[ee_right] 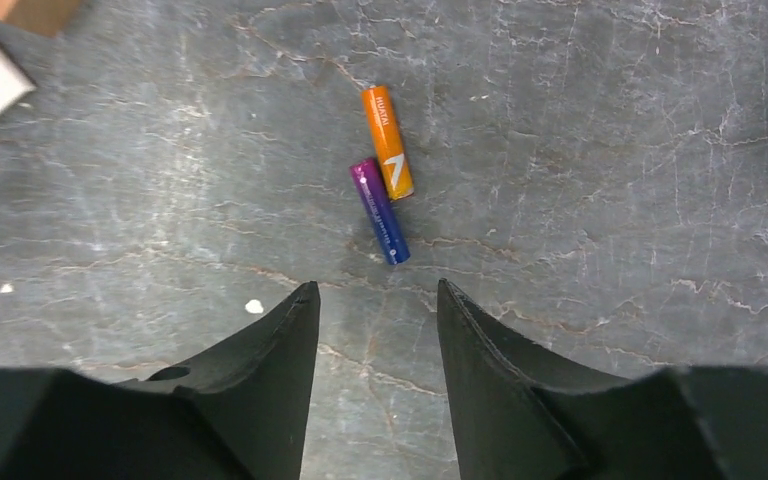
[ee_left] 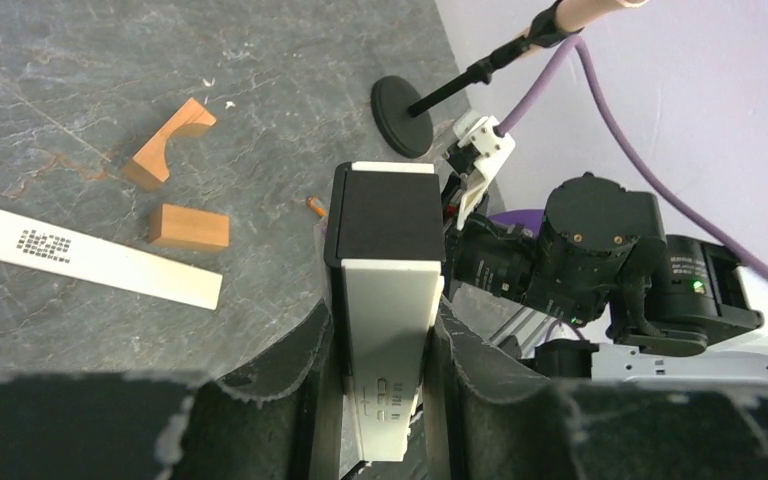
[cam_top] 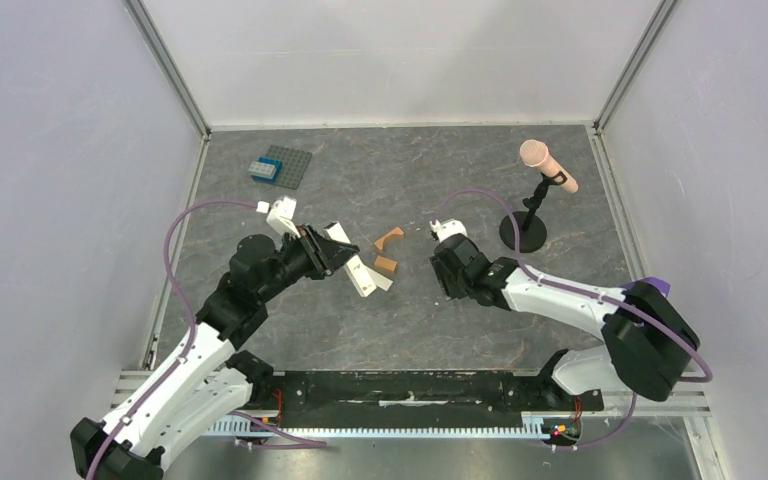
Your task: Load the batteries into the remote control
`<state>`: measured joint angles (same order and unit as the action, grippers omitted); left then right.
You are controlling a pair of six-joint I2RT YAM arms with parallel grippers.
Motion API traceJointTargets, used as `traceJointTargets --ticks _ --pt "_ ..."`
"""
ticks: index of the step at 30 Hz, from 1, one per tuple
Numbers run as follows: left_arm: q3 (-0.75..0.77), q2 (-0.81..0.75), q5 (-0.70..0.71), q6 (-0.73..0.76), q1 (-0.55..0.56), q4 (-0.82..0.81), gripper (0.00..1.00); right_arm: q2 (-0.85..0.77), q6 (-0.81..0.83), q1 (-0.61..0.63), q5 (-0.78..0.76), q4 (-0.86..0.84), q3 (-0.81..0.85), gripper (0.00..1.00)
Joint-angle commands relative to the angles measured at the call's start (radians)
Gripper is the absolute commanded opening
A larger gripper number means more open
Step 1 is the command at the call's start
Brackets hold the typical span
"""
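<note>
Black fingers (ee_left: 280,385) of the left gripper (ee_left: 381,318) fill the bottom of the left wrist view. They are closed partway on the remote control (ee_left: 387,250), a cream-white bar clamped by its long sides and pointing out past the fingertips toward the right arm. Its far end carries a black rectangular section (whether that end touches the table (cam_top: 410,330) cannot be told). Left of it in that view lie an arched block (ee_left: 168,145) and a plain block (ee_left: 189,227), both orange-brown and close together. Just beside the plain block is a flat white strip (ee_left: 90,257) with a dotted pattern printed near one end. In the right wrist view the right gripper (ee_right: 375,290) hangs over the table, its jaws standing apart with nothing between them. Both batteries lie flat just beyond its fingertips, the orange battery (ee_right: 388,140) farther off and the dark blue battery (ee_right: 379,212) nearer, side by side but staggered, touching along part of their lengths. Seen from above, a grey studded plate (cam_top: 285,165) with a blue brick (cam_top: 263,170) sits toward the far left, and a pink microphone (cam_top: 548,165) tilts on a black stand (cam_top: 523,233) at the far right.
</note>
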<state>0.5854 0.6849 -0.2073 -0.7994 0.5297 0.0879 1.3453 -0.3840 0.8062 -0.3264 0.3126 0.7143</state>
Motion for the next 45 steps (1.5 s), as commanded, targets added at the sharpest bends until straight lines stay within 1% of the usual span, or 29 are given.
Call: traceJointTargets --ticks 1,9,11,12,15,21,25,28,30,33,35,38,42,45 --pt "-0.009 0.039 -0.022 0.057 0.002 -0.049 0.02 0.050 0.058 -0.031 0.013 -0.028 0.058 0.50" --pt "-0.002 0.089 -0.035 0.070 0.000 -0.094 0.02 0.126 0.116 -0.083 0.128 -0.087 0.069 0.50" --pt "0.001 0.095 -0.034 0.076 -0.002 -0.095 0.02 0.148 0.125 -0.093 0.138 -0.088 0.077 0.50" --pt "0.003 0.099 -0.034 0.077 -0.003 -0.094 0.02 0.156 0.128 -0.103 0.148 -0.093 0.079 0.48" --pt "0.006 0.108 -0.034 0.079 -0.008 -0.094 0.02 0.187 0.126 -0.128 0.199 -0.097 0.091 0.45" --pt "0.008 0.110 -0.038 0.081 -0.011 -0.098 0.02 0.199 0.089 -0.130 0.287 -0.099 0.102 0.45" --pt "0.005 0.103 -0.037 0.080 -0.014 -0.094 0.02 0.189 0.066 -0.130 0.200 -0.099 0.125 0.49" --pt "0.004 0.100 -0.035 0.079 -0.015 -0.093 0.02 0.212 0.067 -0.130 0.142 -0.090 0.167 0.52" --pt "0.005 0.100 -0.035 0.080 -0.017 -0.093 0.02 0.242 0.077 -0.131 0.116 -0.081 0.197 0.53" --pt "0.005 0.095 -0.034 0.080 -0.019 -0.093 0.02 0.286 0.090 -0.134 0.114 -0.078 0.230 0.54" --pt "0.003 0.095 -0.034 0.079 -0.020 -0.093 0.02 0.310 0.094 -0.137 0.110 -0.077 0.244 0.53" --pt "0.002 0.094 -0.036 0.079 -0.022 -0.094 0.02 0.333 0.093 -0.143 0.111 -0.067 0.252 0.48" --pt "0.001 0.095 -0.042 0.081 -0.023 -0.093 0.02 0.331 0.091 -0.154 0.120 -0.060 0.235 0.45" --pt "0.000 0.096 -0.043 0.082 -0.024 -0.093 0.02 0.329 0.090 -0.163 0.136 -0.057 0.218 0.40"
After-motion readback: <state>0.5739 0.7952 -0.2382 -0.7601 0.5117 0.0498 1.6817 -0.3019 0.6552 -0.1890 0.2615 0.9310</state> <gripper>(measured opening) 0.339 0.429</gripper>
